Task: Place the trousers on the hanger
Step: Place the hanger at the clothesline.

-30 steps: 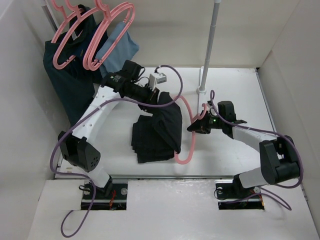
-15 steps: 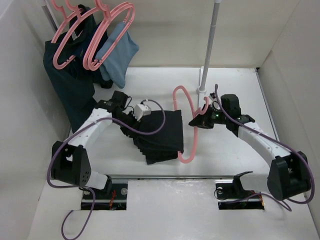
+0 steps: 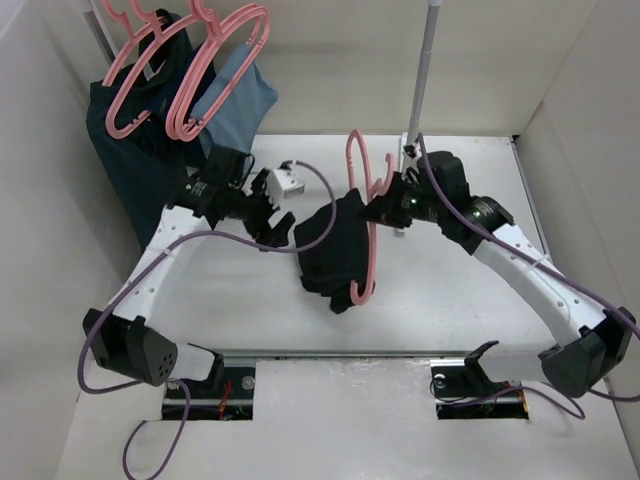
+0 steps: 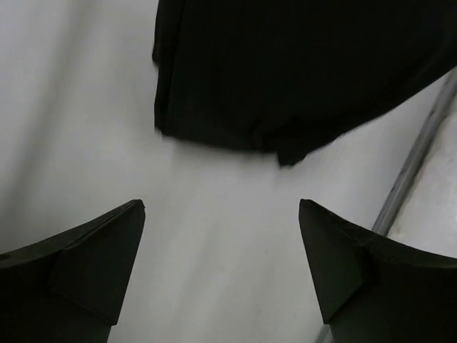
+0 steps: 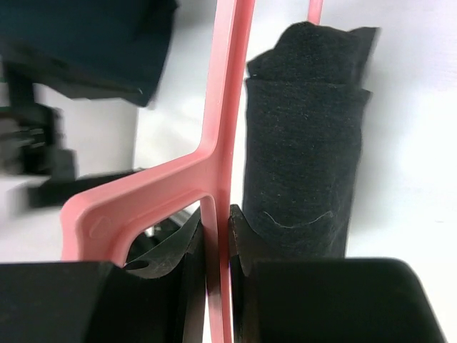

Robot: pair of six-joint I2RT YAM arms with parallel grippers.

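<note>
Over mid-surface (image 3: 470, 300), trousers (image 3: 335, 250): folded, draped across the hanger's bar.
Hanger (image 5: 223, 107): upright, at trousers' 3 o'clock edge.
Right claw (image 5: 214, 229): clamped on hanger frame, at trousers' 2 o'clock.
Left claw (image 4: 221, 207): fingers spread, gripping nothing, at trousers' 9 o'clock, apart from them.

Dark teal-navy fabric garment (image 3: 125, 150), hanging in the far-left corner beside the left wall; smaller light blue fabric garment (image 3: 245, 92) just beside it on the right. Spare pink plastic clothes hangers (image 3: 183, 125), several, overlapping in front of both garments' upper parts. Thin white upright pole (image 3: 424, 70), standing at the far edge of the white flat worktop (image 3: 230, 300), right of centre.
</note>
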